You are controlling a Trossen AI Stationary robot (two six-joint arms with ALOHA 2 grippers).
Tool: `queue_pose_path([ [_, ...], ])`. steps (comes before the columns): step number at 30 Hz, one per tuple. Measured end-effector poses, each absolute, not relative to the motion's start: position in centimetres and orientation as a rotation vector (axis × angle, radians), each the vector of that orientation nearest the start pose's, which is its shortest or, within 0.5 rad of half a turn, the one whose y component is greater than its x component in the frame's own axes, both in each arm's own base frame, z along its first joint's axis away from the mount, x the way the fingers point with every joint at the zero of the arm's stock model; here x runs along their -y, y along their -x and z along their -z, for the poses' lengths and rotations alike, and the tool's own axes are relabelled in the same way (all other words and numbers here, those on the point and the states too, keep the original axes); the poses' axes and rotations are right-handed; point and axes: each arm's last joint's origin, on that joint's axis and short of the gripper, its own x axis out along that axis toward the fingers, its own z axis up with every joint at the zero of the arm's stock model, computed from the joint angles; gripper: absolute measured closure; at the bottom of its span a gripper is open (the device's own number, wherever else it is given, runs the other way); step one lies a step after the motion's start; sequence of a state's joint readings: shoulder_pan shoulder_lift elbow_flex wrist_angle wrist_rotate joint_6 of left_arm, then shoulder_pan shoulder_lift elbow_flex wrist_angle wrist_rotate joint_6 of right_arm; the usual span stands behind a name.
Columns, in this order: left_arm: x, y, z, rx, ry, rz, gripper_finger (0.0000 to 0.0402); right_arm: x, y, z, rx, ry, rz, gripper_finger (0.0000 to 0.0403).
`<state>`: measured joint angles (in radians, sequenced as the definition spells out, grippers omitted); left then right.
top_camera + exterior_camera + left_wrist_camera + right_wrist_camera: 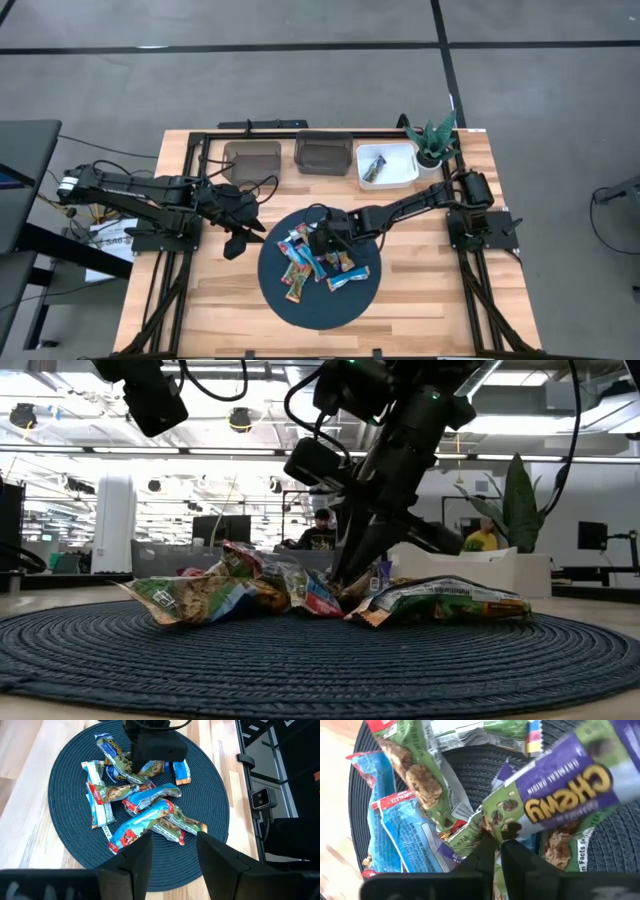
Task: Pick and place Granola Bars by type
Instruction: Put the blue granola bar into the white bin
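from above, your right gripper (322, 243) is down in the granola bars (318, 262) heaped on the dark round mat (350, 300) mid-counter; one bar lies in the white bin (388, 165). your left gripper (233, 243) hangs beside the mat, jaws apart. the right wrist view shows jaws clamped on a purple-green chewy bar (555, 795).

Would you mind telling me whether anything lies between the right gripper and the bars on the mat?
Nothing visible does. The right gripper is already down in the pile of granola bars on the round dark mat, its fingers closed on the end of a purple-and-green Chewy bar.
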<state>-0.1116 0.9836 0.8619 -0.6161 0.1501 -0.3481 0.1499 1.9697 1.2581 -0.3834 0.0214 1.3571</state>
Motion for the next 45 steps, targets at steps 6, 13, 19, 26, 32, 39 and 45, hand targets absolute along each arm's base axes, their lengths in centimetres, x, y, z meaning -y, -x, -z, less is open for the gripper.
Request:
queue_pose_path([
  [6, 2.6, -19.4, -28.8, -0.776, 0.345, 0.118, 0.0255, -5.8, -38.7, -14.8, -0.976, -1.12, 0.628, 0.0394],
  [13, 2.5, -19.5, -28.9, -0.759, 0.328, 0.072, 0.0255, -5.5, -39.2, -16.7, -0.969, -1.047, 0.586, 0.0401],
  [19, 2.2, -19.8, -29.2, -0.689, 0.299, -0.014, 0.0255, -4.4, -39.9, -19.5, -0.989, -0.894, 0.626, 0.0402],
  [26, 1.8, -20.7, -30.5, -0.509, 0.241, -0.132, 0.0255, -1.3, -39.4, -22.9, -1.073, -0.662, 0.739, 0.0402],
  [32, 1.3, -21.1, -31.4, -0.393, 0.239, -0.194, 0.0255, 3.6, -37.1, -24.8, -1.207, -0.513, 0.864, 0.0403],
  [39, 0.4, -21.3, -31.7, -0.353, 0.26, -0.231, 0.0255, 9.9, -32.3, -29.1, -1.217, -0.421, 1.001, 0.0403],
  [45, 0.0, -21.3, -31.7, -0.344, 0.287, -0.247, 0.0255, 13.2, -28.1, -31.4, -1.232, -0.455, 1.038, 0.0403],
])
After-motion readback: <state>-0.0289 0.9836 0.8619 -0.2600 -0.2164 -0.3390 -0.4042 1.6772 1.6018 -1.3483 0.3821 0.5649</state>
